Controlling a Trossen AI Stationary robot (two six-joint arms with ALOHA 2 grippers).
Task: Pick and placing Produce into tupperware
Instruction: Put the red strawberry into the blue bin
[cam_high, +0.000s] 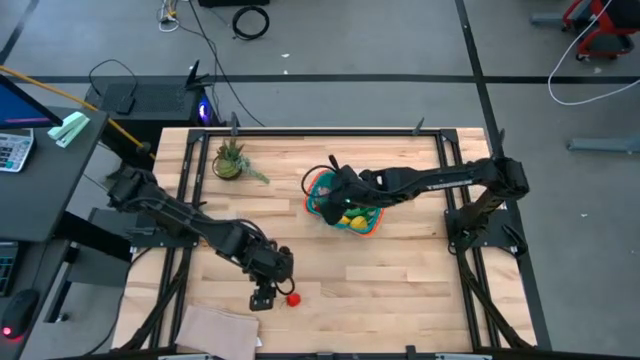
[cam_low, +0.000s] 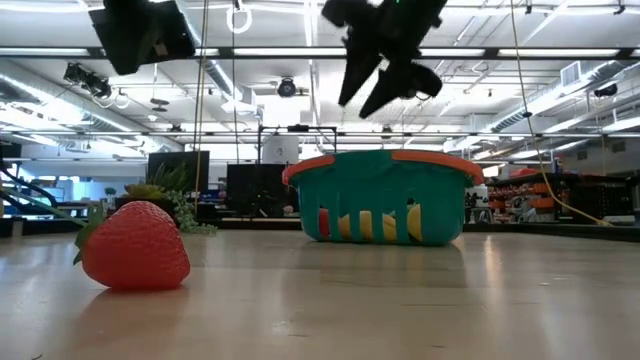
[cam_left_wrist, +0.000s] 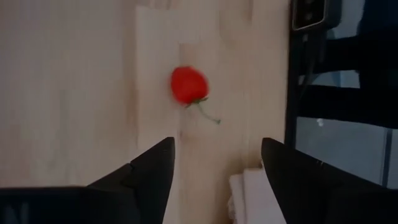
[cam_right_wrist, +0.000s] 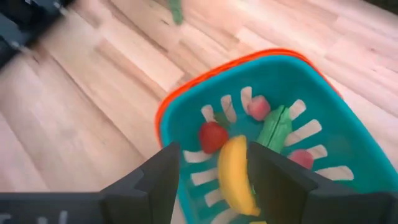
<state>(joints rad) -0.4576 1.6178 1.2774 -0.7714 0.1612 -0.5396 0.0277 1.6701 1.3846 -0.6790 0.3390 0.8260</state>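
One strawberry (cam_high: 294, 298) lies alone on the table (cam_high: 400, 270) near its front edge, just beside the left gripper (cam_high: 263, 297), whose fingers stand wide apart with nothing between them. It looks like a light, hard, smooth plastic toy that could roll or slip, so the safest hold is probably across its rounded middle, clear of the thin green stem. Farther back, the single teal basket (cam_high: 322, 208) holds a banana (cam_right_wrist: 234, 174), at least one more yellow piece, some green pieces (cam_right_wrist: 275, 129) and about three small red pieces. The right gripper (cam_right_wrist: 210, 186) hangs above it, open and empty. One potted plant (cam_high: 230, 160) stands at the far left.
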